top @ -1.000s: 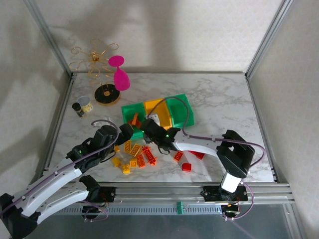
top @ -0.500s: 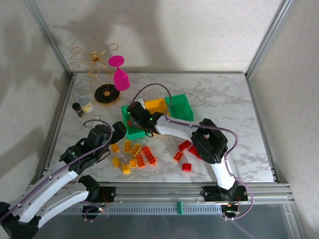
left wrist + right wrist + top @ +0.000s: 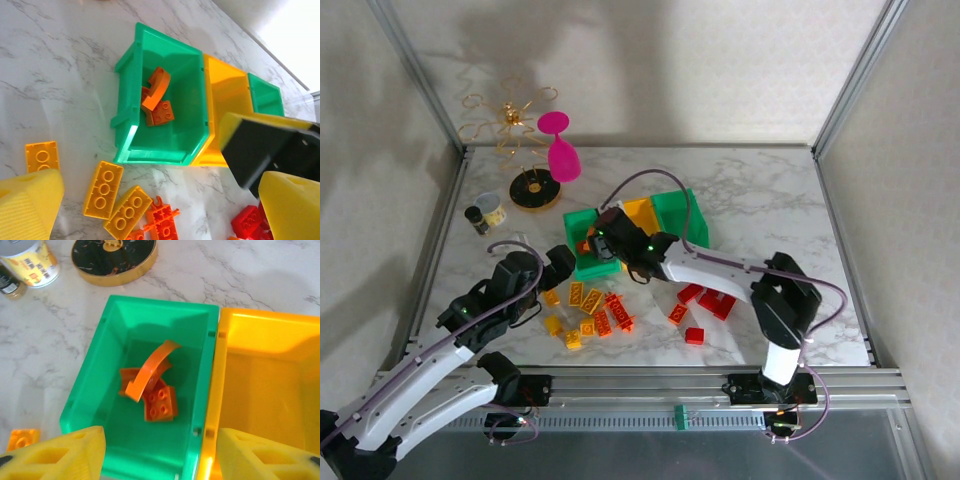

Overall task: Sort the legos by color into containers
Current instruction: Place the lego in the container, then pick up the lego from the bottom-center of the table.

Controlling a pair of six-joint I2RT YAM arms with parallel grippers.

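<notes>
The right gripper (image 3: 598,243) hangs over the left green bin (image 3: 85,385), its yellow fingers (image 3: 55,455) spread apart and holding nothing. In that bin lie a few orange bricks (image 3: 150,385), one of them curved. A yellow-orange bin (image 3: 265,370) stands touching it, with a second green bin (image 3: 262,95) on its other side. The left gripper (image 3: 557,272) hovers over a scatter of yellow and orange bricks (image 3: 588,300) on the marble table (image 3: 770,200), jaws wide and empty. Red bricks (image 3: 718,304) lie loose further right.
</notes>
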